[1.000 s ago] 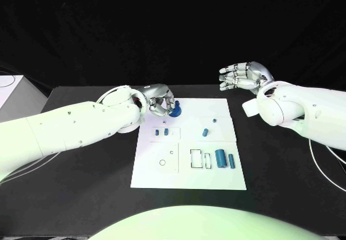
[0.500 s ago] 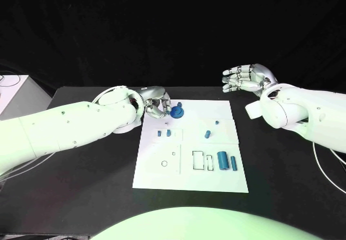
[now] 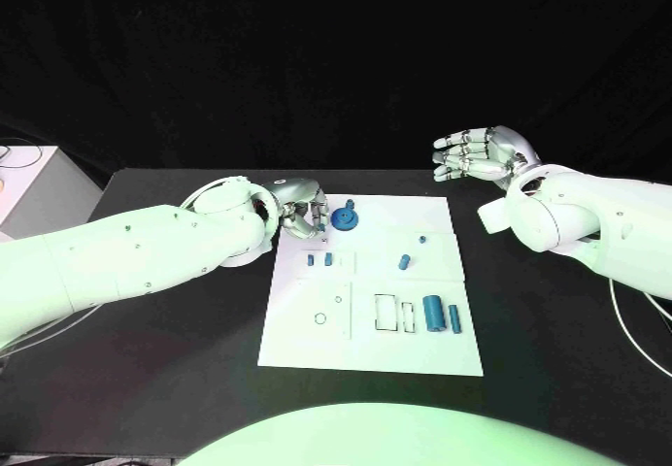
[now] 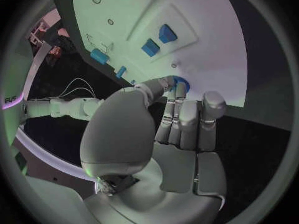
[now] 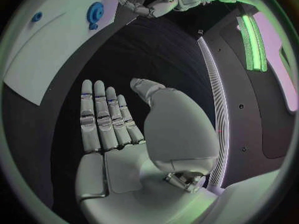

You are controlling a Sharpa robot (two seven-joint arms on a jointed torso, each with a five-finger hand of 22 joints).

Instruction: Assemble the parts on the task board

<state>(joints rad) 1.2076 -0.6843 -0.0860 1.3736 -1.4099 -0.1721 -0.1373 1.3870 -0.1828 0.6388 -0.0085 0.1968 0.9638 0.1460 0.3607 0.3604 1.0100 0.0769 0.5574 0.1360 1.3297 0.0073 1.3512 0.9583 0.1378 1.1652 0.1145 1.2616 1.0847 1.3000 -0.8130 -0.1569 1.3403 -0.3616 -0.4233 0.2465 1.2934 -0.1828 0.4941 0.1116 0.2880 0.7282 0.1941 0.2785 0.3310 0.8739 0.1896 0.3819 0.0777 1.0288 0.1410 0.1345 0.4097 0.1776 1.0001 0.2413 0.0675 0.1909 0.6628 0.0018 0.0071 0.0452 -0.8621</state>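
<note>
left hand: at board's 11 o'clock corner, fingers curled, tips near blue gear; gripping a small blue part
right hand: raised off the board toward 1 o'clock, fingers apart, empty
blue gear: on task board, far-left corner area
small blue blocks: pair at board's 9–10 o'clock, side by side
blue peg: near board centre, toward 1 o'clock
blue cylinders: two, upright in view, at 4 o'clock
</note>
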